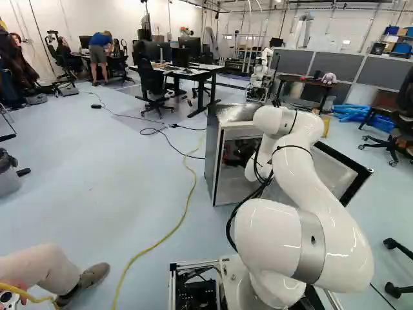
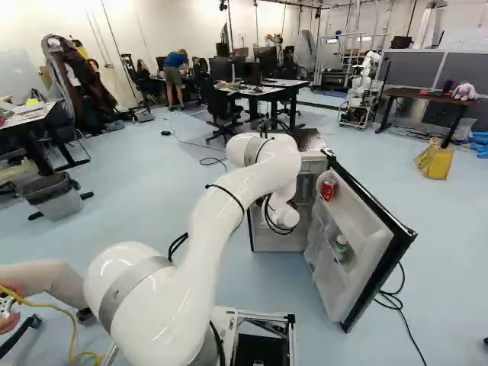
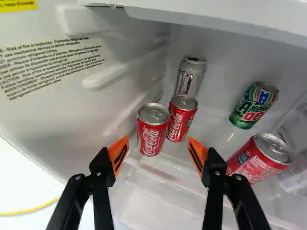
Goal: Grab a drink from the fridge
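Our gripper (image 1: pixel 241 152) reaches into the open fridge (image 1: pixel 218 165) at the end of our arm (image 2: pixel 217 221). In the wrist view we see the gripper (image 3: pixel 158 140) with its two fingers standing wide apart and nothing held between the orange pads (image 3: pixel 117 152). Taking the midpoint of the fingertips as our clock centre, with twelve straight ahead, we have the nearest drink, a red can (image 3: pixel 152 134), upright close by at twelve o'clock, in line with the space between the fingers. Just beside it, between one and two o'clock, we see a second red can (image 3: pixel 181 120), and behind that one, at one o'clock, a silver can (image 3: pixel 190 79). A green can (image 3: pixel 254 106) stands well apart from these at two o'clock, and a third red can (image 3: pixel 259 159) is at three o'clock, outside the fingers. At ten o'clock we face printed text (image 3: pixel 53 62) on the fridge's inner wall, and at eight a yellow cable (image 3: pixel 29 211) shows outside. In the right base view, the fridge door (image 2: pixel 358 236) swings open at four o'clock from the fridge, bearing a red drink can (image 2: pixel 328 190) and, lower down, a green-and-white container (image 2: pixel 341 244).
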Controlling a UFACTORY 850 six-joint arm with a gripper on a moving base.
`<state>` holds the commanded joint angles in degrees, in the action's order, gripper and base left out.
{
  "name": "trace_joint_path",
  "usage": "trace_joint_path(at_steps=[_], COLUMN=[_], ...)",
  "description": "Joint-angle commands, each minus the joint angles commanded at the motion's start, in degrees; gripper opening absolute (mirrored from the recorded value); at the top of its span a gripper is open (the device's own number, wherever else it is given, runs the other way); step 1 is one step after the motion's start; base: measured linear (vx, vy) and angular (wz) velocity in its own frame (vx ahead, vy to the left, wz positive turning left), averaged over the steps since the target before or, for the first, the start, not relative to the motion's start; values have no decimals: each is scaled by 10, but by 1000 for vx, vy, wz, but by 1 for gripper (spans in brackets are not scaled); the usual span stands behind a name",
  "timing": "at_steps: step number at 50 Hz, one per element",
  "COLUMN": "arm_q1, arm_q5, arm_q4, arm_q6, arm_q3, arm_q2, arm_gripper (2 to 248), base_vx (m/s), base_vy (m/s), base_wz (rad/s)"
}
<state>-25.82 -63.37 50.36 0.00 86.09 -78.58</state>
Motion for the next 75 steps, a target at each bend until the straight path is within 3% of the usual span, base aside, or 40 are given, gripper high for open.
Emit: trace_joint_path(at_steps=[36,53,54,58,59,63,64,75], arm_q1=[20,21,21,21,21,21,21,21], arm_q5=[0,0,0,0,0,0,0,0], arm_q4=[0,0,0,0,0,0,0,0], arm_q6=[0,0,0,0,0,0,0,0], arm_q3=[63,69,69,69,69,69,69,69], arm_q2=[-32,-35,-35,-35,-35,-35,-35,-35], arm_gripper=[181,181,156,156,119,119,92,90], base_vx=[0,0,0,0,0,0,0,0], base_vy=[0,0,0,0,0,0,0,0], base_wz=[0,0,0,0,0,0,0,0])
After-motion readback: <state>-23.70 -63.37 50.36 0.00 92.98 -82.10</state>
